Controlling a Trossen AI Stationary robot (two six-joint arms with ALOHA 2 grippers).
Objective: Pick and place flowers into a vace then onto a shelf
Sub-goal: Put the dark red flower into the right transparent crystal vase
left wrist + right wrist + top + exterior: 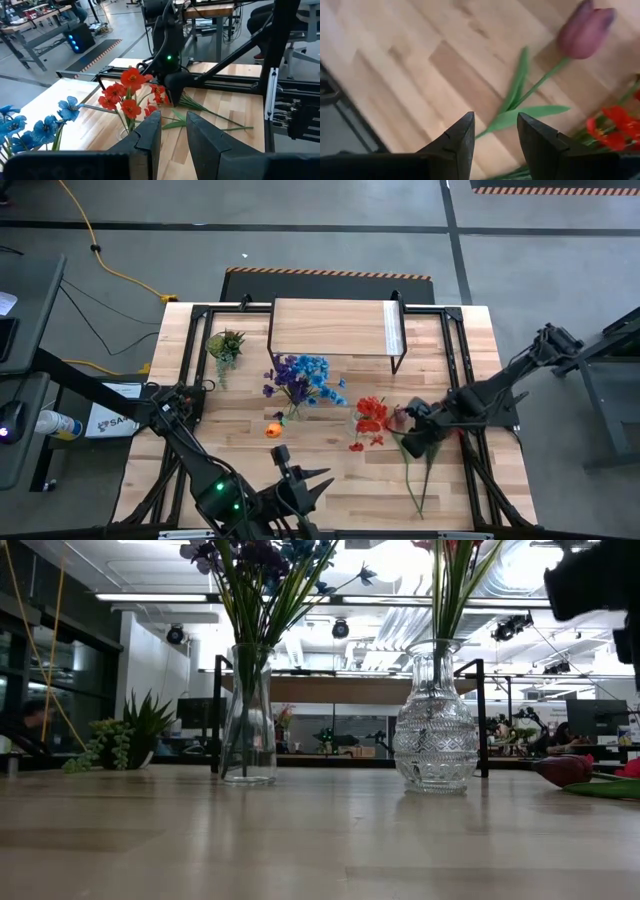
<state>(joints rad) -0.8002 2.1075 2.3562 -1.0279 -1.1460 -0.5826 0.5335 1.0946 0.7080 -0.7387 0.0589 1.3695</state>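
Note:
A slim glass vase (248,720) holds blue and purple flowers (300,377). A round cut-glass vase (435,730) holds red flowers (370,418). A dark maroon tulip (585,30) lies on the table, and its green stem and leaves (520,100) run toward the near edge (415,480). My right gripper (495,135) is open above the tulip's stem, just right of the red flowers (415,428). An orange bloom (273,430) leans out of the slim vase. The shelf (335,328) stands at the far middle. My left gripper (173,127) is open and empty near the front edge (310,483).
A small green spiky plant (225,345) sits at the far left, beside the shelf. The shelf's black legs (398,360) stand just behind the two vases. Bare tabletop (350,490) lies between the vases and the near edge.

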